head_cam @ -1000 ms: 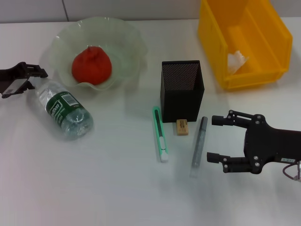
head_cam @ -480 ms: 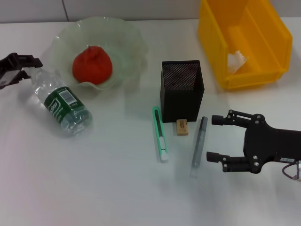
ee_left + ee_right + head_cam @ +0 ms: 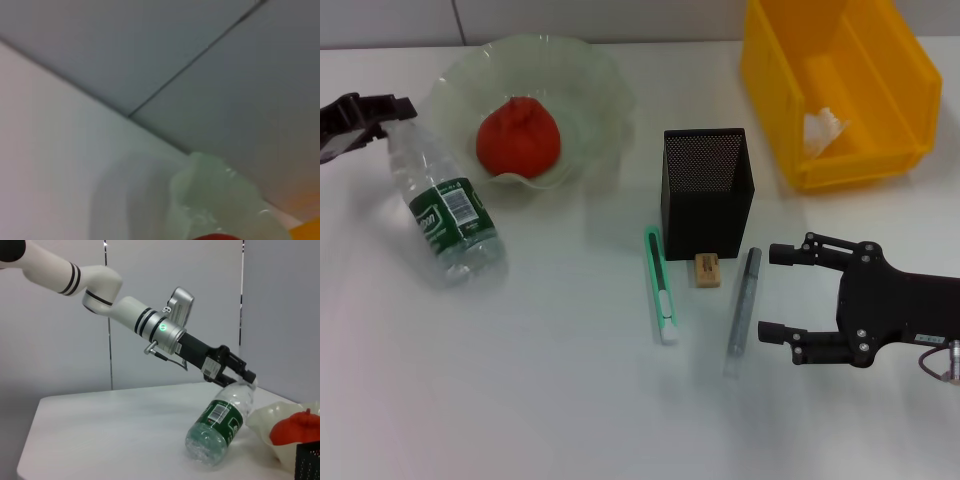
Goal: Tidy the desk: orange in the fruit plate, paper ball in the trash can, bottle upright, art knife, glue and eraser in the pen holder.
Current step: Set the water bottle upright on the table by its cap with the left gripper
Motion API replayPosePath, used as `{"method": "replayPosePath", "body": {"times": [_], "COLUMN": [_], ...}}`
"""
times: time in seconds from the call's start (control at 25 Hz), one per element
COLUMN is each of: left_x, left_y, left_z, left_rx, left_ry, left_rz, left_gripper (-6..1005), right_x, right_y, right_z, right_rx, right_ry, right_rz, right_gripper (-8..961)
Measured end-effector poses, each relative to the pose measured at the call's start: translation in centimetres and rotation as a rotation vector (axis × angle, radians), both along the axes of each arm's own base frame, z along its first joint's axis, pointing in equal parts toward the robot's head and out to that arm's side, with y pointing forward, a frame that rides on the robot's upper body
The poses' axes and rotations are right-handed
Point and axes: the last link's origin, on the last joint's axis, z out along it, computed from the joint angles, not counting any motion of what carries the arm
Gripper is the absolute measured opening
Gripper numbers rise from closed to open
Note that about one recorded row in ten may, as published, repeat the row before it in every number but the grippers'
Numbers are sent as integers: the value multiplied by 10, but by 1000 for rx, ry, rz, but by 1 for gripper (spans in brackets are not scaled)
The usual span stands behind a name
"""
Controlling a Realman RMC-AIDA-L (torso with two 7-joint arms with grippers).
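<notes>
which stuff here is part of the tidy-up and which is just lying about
Part of the job: bottle in the left gripper, orange, fruit plate, paper ball, trash can, art knife, glue, eraser, pen holder.

Just lying about: nothing; right gripper waits, open.

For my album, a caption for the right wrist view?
Left pincer tilts the bottle up beside the orange.

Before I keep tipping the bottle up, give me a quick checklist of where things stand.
1. Left gripper shut on the bottle neck: ok.
2. Bottle upright: not ok, tilted with its base on the desk.
3. Orange in the fruit plate: ok.
4. Paper ball in the trash can: ok.
5. Art knife, glue, eraser in the pen holder: not ok.
6. Right gripper open beside the glue: ok.
</notes>
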Motion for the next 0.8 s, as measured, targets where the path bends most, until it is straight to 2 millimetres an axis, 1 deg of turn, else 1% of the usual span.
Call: {"method": "replayPosePath", "body": {"times": [0.16,0.52,0.8], "left_x": [3,15,20], "left_y": [-3,-17,-24], "left_z": [3,11,12], "left_rx": [16,42,53], "left_ry": [-13,-27,-14], "left_rz": [-57,-268,-358], "left_gripper": [456,438,444], "right_x": [0,0,-1], "right_y": [0,-1,-2], "right_z": [0,0,-1], "right_rx": [1,0,-3], "right_ry": [0,0,0], "right_rz": [1,11,12], "right_gripper": [830,831,830]}}
